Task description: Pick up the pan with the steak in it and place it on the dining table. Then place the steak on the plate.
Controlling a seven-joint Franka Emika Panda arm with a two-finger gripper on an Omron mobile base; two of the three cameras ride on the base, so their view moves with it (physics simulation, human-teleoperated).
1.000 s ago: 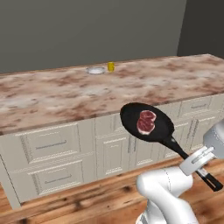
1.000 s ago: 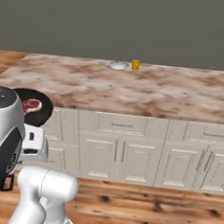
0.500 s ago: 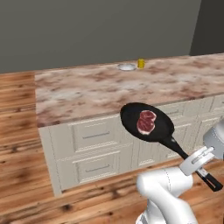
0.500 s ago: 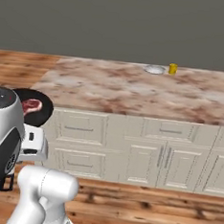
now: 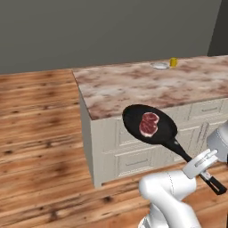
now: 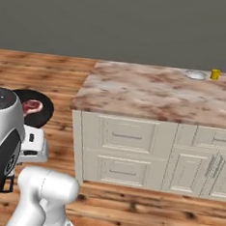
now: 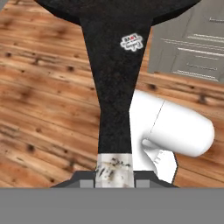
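The carrying step is in hand: the gripper (image 5: pixel 201 165) has its fingers closed tight on the long handle of the pan (image 5: pixel 149 124), gripping near the handle's far end, and holds the pan in the air beside the arm, above the wooden floor (image 5: pixel 40 133) and in front of the cream cabinets (image 6: pixel 130 155). The steak (image 5: pixel 149 123) lies flat in the middle of the pan, which looks roughly level; in the hand view the handle (image 7: pixel 114 87) runs straight up from the fingers. The pan is not yet over the dining table (image 5: pixel 147 87), whose marbled surface ends at a corner just behind it. Next, I judge, I must keep driving left past the end of the surface, holding the pan in the air without tipping the steak. The near part of the surface looks bare, so little stands in the way of setting the pan down later except the edge itself and the cabinet front below it. Far back on the surface sits the plate (image 6: pixel 196 74), with a small yellow cup (image 6: pixel 215 74) just beside it, well apart from the pan.
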